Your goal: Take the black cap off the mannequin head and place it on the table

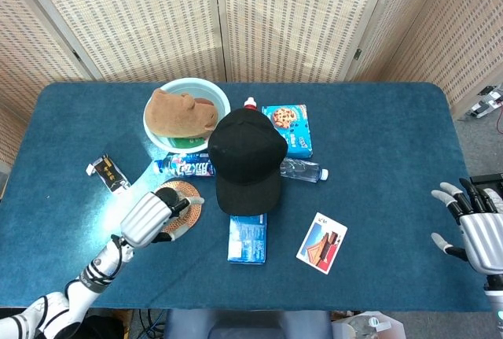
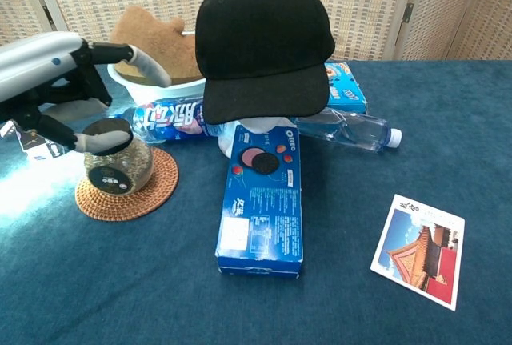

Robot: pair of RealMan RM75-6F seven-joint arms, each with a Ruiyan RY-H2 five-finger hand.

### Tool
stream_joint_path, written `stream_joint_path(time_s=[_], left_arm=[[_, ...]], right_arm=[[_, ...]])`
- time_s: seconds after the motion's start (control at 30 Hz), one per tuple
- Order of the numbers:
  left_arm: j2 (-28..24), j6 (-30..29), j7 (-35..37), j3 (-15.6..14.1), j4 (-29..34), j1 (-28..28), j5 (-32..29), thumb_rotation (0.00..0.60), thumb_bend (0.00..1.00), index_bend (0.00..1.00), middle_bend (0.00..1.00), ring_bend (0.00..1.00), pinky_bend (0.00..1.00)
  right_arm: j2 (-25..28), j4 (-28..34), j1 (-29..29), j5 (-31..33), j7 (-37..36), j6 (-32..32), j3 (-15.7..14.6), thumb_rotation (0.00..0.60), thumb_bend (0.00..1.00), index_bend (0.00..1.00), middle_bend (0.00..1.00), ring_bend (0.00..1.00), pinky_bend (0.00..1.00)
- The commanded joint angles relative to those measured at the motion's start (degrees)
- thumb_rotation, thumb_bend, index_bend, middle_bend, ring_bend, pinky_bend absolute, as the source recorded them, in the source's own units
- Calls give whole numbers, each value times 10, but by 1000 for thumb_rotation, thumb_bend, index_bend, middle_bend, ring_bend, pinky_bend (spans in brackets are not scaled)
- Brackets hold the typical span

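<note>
Sitting on the mannequin head (image 2: 254, 130), the cap (image 1: 245, 156) is untouched, so none of the task is done: you have yet to reach it, grip it, lift it clear and lay it on the table (image 1: 377, 166). In the chest view only a sliver of white head shows under the brim, which points toward you and overhangs the Oreo box (image 2: 262, 201).

Your left hand (image 1: 151, 217) is empty, fingers partly curled, hovering over the jar (image 2: 117, 162) on its woven coaster (image 2: 122, 193), left of the cap and apart from it. In the chest view one fingertip seems to lie right at the jar's black lid; I cannot tell whether it touches. Your right hand (image 1: 478, 227) is also empty but spread, hanging at the right table edge, well apart from everything.

As I judge it, your left hand is the nearer one; mind the jar below it as you move toward the cap.

You work on a blue cloth-covered table. Clutter rings the head: a bowl (image 1: 185, 87) with a brown plush (image 1: 179, 111) behind, two bottles (image 1: 184, 167) lying beside it, a cookie box (image 1: 288, 128) behind right, a card (image 1: 322, 242) near the front right, and a small packet (image 1: 106, 171) at far left. Bare cloth shows to the right. Behind the table stand woven folding screens (image 1: 275, 16).
</note>
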State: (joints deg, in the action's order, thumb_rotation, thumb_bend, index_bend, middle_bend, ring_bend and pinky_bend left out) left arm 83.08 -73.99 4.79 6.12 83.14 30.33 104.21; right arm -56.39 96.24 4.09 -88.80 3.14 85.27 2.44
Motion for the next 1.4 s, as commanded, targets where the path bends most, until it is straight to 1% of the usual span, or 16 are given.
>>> stream_joint_path(time_s=[0.03, 0.2, 0.6, 0.8, 1.13, 1.4], left_arm=[[26, -1, 4, 3, -25, 20, 6, 600, 258, 298, 1000, 1000, 1000], [61, -7, 8, 8, -61, 43, 6, 600, 259, 302, 1000, 1000, 1000], [127, -14, 20, 12, -121, 81, -10, 600, 259, 311, 1000, 1000, 1000], [154, -20, 22, 15, -141, 94, -19, 600, 258, 328, 1000, 1000, 1000], [198, -29, 19, 20, -194, 113, -37, 600, 258, 359, 1000, 1000, 1000], [225, -49, 23, 29, -226, 122, -51, 600, 258, 408, 1000, 1000, 1000]], right_arm=[[-1, -2, 0, 2, -1, -1, 0, 600, 191, 242, 190, 43, 144], [1, -4, -2, 6, -3, -1, 0, 600, 191, 242, 190, 43, 144], [5, -5, -8, 9, -7, 3, -1, 600, 191, 242, 190, 43, 145], [7, -3, -10, 10, -6, 5, -2, 600, 191, 242, 190, 43, 145], [12, 0, -18, 12, -6, 12, -3, 600, 191, 242, 190, 43, 145], [13, -2, -21, 13, -8, 13, -4, 600, 192, 242, 190, 43, 145]])
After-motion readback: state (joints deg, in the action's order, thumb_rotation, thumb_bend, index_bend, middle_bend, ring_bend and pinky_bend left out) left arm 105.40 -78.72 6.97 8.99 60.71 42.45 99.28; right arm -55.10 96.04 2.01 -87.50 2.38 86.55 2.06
